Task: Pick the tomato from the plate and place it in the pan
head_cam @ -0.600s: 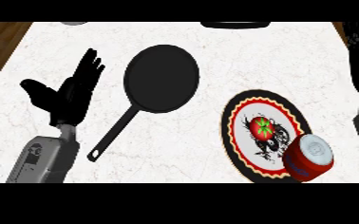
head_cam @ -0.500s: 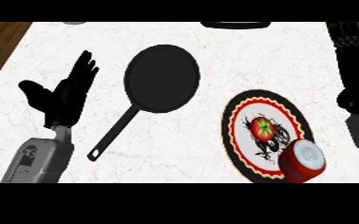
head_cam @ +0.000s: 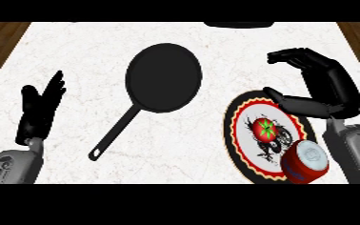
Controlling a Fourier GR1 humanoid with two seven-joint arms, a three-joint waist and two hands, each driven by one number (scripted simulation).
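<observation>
While the tomato sits on the plate and the pan lies empty, the right hand hovers by the plate's far rim, fingers loosely curved and grasping nothing (the left hand rests open at the surface's left), so the whole pick-and-place remains.

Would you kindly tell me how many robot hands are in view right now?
2. The left robot hand rests open, fingers up, at the view's left edge; the right robot hand is over the plate, at its upper right rim, holding nothing. None seems hidden.
</observation>
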